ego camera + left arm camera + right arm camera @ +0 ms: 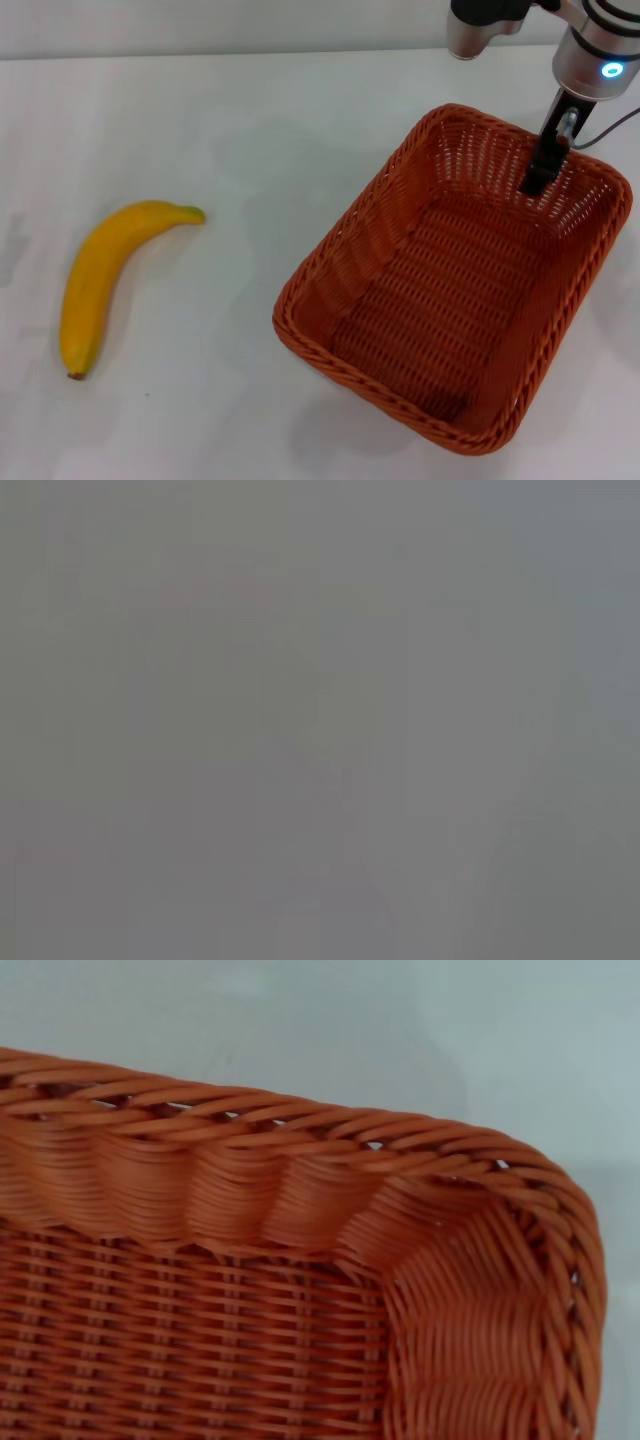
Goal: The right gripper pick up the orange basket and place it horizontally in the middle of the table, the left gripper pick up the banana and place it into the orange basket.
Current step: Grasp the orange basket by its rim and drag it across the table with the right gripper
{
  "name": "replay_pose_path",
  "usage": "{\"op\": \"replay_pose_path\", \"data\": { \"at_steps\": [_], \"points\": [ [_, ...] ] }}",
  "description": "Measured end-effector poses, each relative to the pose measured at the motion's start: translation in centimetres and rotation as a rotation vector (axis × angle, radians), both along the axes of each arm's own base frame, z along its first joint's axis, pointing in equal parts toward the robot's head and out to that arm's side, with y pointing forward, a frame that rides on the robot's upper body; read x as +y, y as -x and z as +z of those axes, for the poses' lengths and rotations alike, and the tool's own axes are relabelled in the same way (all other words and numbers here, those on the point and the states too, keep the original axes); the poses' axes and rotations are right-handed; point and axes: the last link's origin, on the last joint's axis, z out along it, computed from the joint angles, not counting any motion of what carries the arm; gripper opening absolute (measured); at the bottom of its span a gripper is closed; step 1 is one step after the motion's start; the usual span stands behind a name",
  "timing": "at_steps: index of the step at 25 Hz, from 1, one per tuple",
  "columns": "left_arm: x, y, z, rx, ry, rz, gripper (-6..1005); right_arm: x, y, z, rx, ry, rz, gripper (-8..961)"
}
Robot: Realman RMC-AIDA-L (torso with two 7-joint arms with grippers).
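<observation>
The orange basket [440, 300] lies at an angle on the right side of the white table [250, 130], open side up and with nothing in it. My right gripper [545, 165] reaches down at the basket's far rim near its back right corner, with its black tip just inside the wall. Up close, the right wrist view shows that braided rim and corner of the basket [300, 1190]. The yellow banana [95, 280] lies on the table at the left, well apart from the basket, with its green stem pointing toward the far right. The left gripper is out of view.
Bare white table [400, 1030] stretches beyond the basket's rim and between banana and basket. The left wrist view is a flat grey field with nothing distinguishable.
</observation>
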Motion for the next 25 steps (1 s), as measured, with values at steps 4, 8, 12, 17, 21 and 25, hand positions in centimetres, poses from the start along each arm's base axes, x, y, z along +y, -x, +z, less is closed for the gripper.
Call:
{"op": "replay_pose_path", "data": {
  "at_steps": [4, 8, 12, 17, 21, 25],
  "points": [
    [0.0, 0.0, 0.0, 0.0, 0.0, -0.001, 868, -0.1, -0.1, 0.2, -0.005, 0.012, 0.001, 557],
    [-0.1, 0.0, 0.0, 0.0, -0.001, 0.0, 867, -0.6, -0.3, 0.1, -0.021, 0.046, -0.01, 297],
    [-0.2, 0.0, 0.0, 0.001, -0.003, -0.004, 867, -0.2, 0.1, 0.8, -0.008, 0.0, -0.022, 248],
    [-0.3, 0.0, 0.0, 0.0, -0.004, -0.003, 867, 0.8, 1.1, 3.0, 0.07, -0.111, -0.065, 198],
    [-0.3, 0.0, 0.0, 0.002, 0.002, -0.004, 866, 1.3, 1.2, 5.5, 0.148, -0.193, -0.155, 166],
    [-0.3, 0.0, 0.0, 0.005, 0.004, -0.005, 866, 1.1, 0.9, 7.0, 0.21, -0.23, -0.232, 143]
  ]
}}
